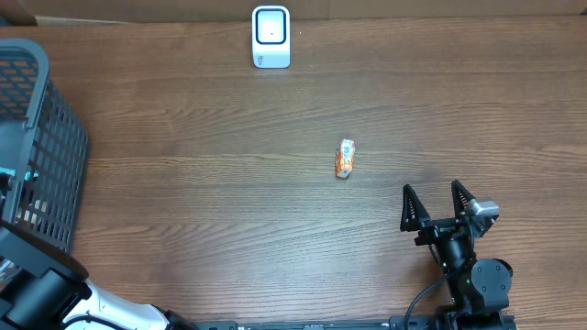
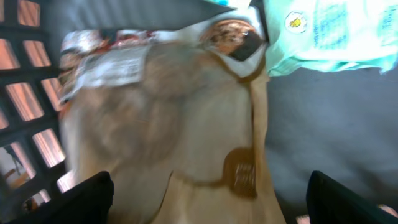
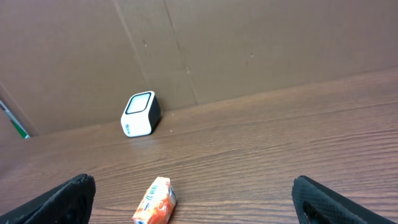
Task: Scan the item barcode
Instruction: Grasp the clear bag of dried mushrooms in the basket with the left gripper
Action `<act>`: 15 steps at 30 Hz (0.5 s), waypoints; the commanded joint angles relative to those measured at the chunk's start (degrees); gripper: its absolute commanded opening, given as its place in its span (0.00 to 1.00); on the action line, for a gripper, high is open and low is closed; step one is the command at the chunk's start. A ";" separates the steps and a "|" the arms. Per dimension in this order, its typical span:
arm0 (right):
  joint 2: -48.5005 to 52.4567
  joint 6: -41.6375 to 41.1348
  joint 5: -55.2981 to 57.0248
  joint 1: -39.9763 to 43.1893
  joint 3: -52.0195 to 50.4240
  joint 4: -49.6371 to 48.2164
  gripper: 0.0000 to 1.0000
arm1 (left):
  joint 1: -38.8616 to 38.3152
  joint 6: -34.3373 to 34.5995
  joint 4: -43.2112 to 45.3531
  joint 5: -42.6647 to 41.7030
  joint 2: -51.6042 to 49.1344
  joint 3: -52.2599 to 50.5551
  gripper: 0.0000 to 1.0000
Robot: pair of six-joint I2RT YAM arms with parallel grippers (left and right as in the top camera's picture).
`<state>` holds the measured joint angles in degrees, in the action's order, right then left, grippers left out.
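A small orange packet (image 1: 345, 159) lies on the wooden table near the middle, and it also shows low in the right wrist view (image 3: 155, 202) with a barcode on its side. The white scanner (image 1: 271, 37) stands at the far edge, by the cardboard wall (image 3: 140, 114). My right gripper (image 1: 439, 203) rests open at the front right, holding nothing, with the packet ahead and to its left (image 3: 193, 190). My left gripper (image 2: 210, 183) is down inside the basket. Its fingers stand wide apart over a blurred tan packet (image 2: 174, 112), not gripping it.
A dark mesh basket (image 1: 46, 137) stands at the table's left edge, and its lattice wall (image 2: 25, 99) is close on the left gripper's left. A teal-and-white packet (image 2: 329, 31) lies in it too. A cardboard wall (image 3: 249, 50) backs the table.
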<state>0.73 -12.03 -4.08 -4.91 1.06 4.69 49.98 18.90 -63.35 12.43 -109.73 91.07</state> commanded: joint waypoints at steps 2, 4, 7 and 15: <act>-0.57 -0.35 0.15 -0.28 -0.61 -0.22 1.00 | 0.26 -0.96 3.10 0.68 0.07 -5.57 0.92; -0.57 -0.35 0.15 -0.28 -0.61 -0.22 1.00 | 0.26 -0.96 4.79 0.66 -0.09 -7.06 0.93; -0.57 -0.35 0.15 -0.28 -0.61 -0.22 1.00 | 0.26 -0.96 6.71 0.66 -0.20 -8.81 0.92; -0.57 -0.35 0.15 -0.28 -0.61 -0.24 1.00 | 0.26 -1.01 7.39 0.70 -0.22 -9.42 0.08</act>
<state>0.73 -11.99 -4.03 -4.93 1.06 4.71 49.95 17.61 -54.85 14.83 -109.23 84.25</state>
